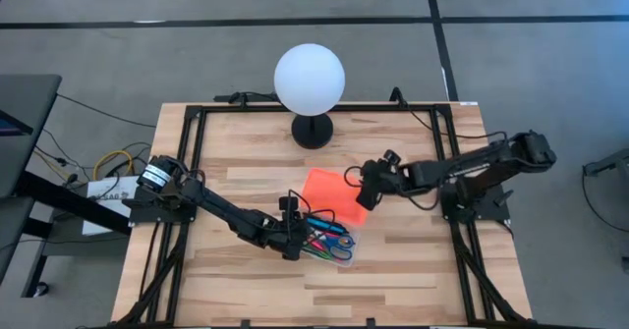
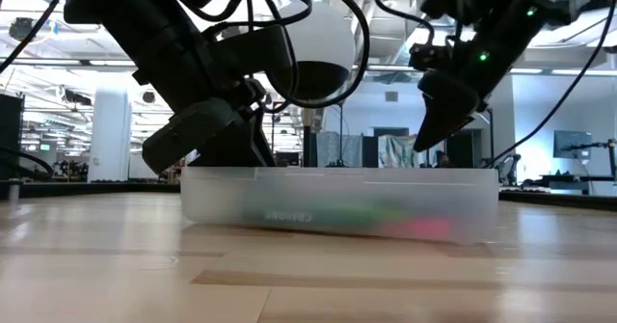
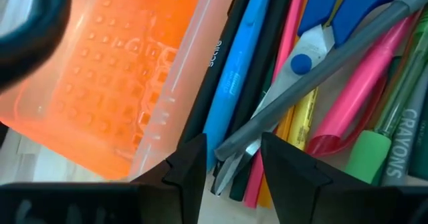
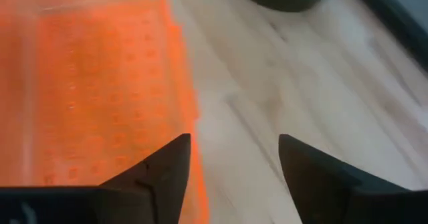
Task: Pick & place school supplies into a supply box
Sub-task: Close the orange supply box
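Note:
The supply box lies open mid-table, its clear body filled with school supplies. Its orange lid is folded back toward the far side. In the left wrist view the supplies include a grey pen, a blue pen, a pink marker and blue-handled scissors. My left gripper stands open over the supplies' near ends; whether it touches them I cannot tell. My right gripper is open above the lid's right edge, holding nothing.
A white globe lamp on a black base stands at the far middle of the table. Bare wood lies right of the lid. A black frame runs round the tabletop.

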Controlling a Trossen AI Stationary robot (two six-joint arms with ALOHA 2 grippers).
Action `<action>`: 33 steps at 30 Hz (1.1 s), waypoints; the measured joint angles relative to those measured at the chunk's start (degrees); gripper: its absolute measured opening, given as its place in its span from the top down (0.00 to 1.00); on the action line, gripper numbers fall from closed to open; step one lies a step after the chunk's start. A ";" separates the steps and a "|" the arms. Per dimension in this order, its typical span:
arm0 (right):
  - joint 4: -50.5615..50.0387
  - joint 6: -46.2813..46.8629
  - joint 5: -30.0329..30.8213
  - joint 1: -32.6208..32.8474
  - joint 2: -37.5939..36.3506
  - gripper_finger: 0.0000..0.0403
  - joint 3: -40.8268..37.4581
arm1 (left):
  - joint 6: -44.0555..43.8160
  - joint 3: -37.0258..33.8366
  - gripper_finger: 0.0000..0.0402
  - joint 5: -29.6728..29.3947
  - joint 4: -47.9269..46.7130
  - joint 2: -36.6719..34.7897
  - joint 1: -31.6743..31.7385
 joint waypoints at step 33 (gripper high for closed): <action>-2.72 8.48 -18.19 -5.47 0.02 0.49 -3.46 | -0.94 0.01 0.66 0.35 -0.08 -0.04 0.00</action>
